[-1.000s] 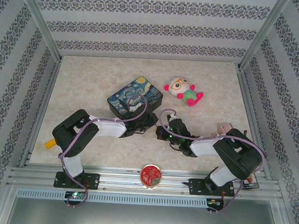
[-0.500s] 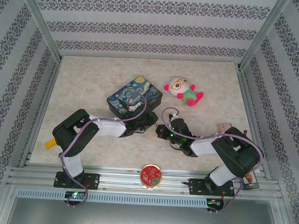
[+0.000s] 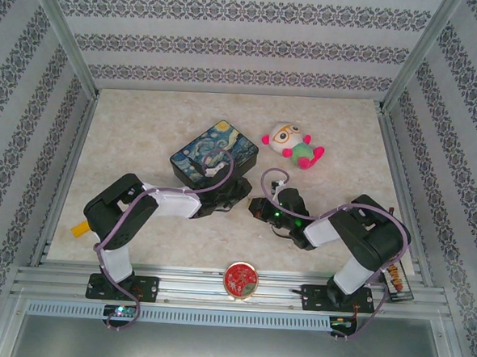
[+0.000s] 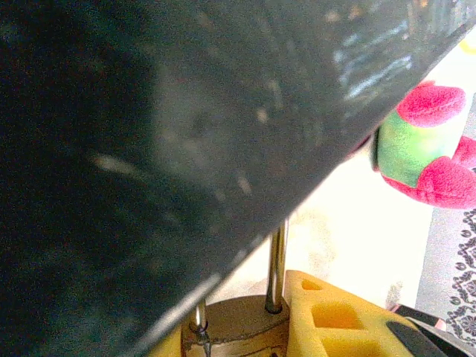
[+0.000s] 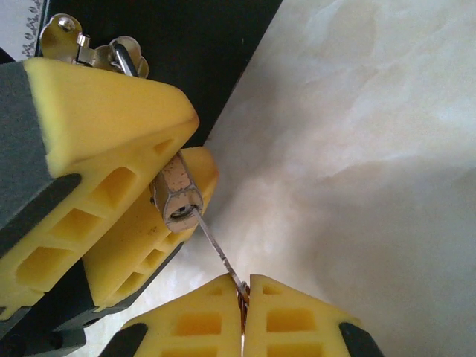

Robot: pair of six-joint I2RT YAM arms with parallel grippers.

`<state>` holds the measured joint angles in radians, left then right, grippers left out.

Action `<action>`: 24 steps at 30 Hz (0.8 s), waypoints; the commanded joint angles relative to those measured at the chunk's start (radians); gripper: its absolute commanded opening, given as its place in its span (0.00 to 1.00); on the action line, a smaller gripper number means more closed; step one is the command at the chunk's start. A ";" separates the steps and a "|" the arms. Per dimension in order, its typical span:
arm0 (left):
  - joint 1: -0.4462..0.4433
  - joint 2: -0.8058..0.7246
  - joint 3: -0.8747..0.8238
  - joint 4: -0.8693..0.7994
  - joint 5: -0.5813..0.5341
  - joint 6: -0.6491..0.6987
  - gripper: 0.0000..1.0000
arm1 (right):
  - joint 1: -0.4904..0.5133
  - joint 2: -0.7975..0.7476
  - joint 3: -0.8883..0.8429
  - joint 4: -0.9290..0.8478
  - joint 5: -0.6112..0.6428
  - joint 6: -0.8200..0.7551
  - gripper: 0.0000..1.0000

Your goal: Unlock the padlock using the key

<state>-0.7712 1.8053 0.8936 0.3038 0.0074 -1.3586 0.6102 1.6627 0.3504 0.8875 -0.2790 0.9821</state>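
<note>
The right gripper [image 5: 244, 309] pinches the key [image 5: 216, 249], its blade reaching toward eleven o'clock to the keyhole of the padlock [image 5: 175, 192] clamped between the left gripper [image 5: 195, 152] jaws.

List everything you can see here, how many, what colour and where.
padlock: one, brass, in the left jaws by the tin box
key: one, silvery, tip at the padlock's keyhole, in the right jaws
tin box: one, dark blue starry print, left of centre
plush toy: one, white-green-pink, right of the box
round object: one, red, front rail
small object: one, yellow, table's left edge
left jaws: yellow, closed on the padlock
right jaws: yellow, shut on the key
</note>
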 commanded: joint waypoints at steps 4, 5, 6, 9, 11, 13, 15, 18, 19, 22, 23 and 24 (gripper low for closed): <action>-0.017 0.004 -0.023 0.053 0.115 -0.052 0.23 | -0.031 -0.013 -0.001 0.127 0.030 0.016 0.00; -0.017 0.002 -0.025 0.055 0.114 -0.053 0.23 | -0.033 -0.020 -0.001 0.125 0.031 0.013 0.00; -0.017 0.000 -0.028 0.055 0.113 -0.053 0.23 | -0.035 -0.027 -0.001 0.120 0.034 0.012 0.00; -0.016 -0.004 -0.033 0.054 0.112 -0.051 0.22 | -0.040 -0.049 -0.031 0.101 0.043 0.005 0.00; -0.016 -0.004 -0.032 0.053 0.112 -0.049 0.22 | -0.043 -0.058 -0.031 0.093 0.045 0.003 0.00; -0.016 -0.003 -0.030 0.054 0.115 -0.049 0.22 | -0.045 -0.060 -0.028 0.091 0.039 0.003 0.00; -0.016 -0.001 -0.029 0.056 0.115 -0.050 0.22 | -0.046 -0.054 -0.020 0.086 0.030 0.001 0.00; -0.016 -0.001 -0.029 0.059 0.116 -0.050 0.22 | -0.046 -0.039 -0.013 0.084 0.008 0.001 0.00; -0.016 -0.002 -0.029 0.058 0.116 -0.050 0.22 | -0.046 -0.034 -0.012 0.084 0.003 0.001 0.00; -0.016 -0.001 -0.027 0.056 0.117 -0.047 0.22 | -0.044 -0.015 0.020 0.084 -0.022 0.001 0.00; -0.016 -0.001 -0.027 0.057 0.117 -0.046 0.22 | -0.043 -0.011 0.024 0.084 -0.031 0.000 0.00; -0.016 -0.001 -0.028 0.057 0.117 -0.046 0.22 | -0.043 -0.007 0.028 0.084 -0.041 0.001 0.00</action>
<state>-0.7712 1.8053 0.8825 0.3332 0.0113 -1.3628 0.5838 1.6413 0.3302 0.9089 -0.3107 0.9924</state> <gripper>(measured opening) 0.274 0.056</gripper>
